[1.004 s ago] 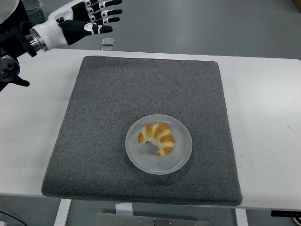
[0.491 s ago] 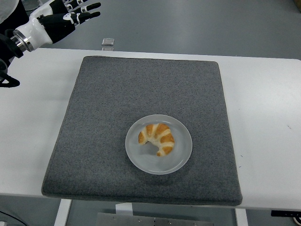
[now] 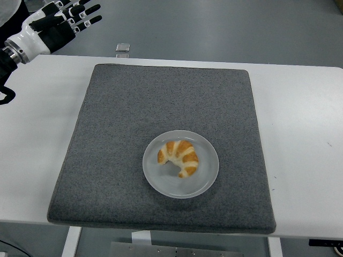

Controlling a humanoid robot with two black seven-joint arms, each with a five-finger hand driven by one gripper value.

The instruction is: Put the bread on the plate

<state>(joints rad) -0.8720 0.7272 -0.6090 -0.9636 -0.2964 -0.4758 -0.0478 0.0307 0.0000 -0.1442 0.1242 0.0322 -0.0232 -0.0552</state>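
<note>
I see the bread (image 3: 179, 157) lying on the plate (image 3: 206, 182), near the middle of the grey mat (image 3: 134, 107); my left hand (image 3: 53, 24) hovers far left, fingers spread, holding nothing

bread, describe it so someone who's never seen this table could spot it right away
A large dark grey mat covers the middle of the white table. Toward the mat's near edge sits a round pale plate, and the bread lies on it. It is a crescent-shaped croissant with golden-brown and cream stripes, the only food in view.
</note>
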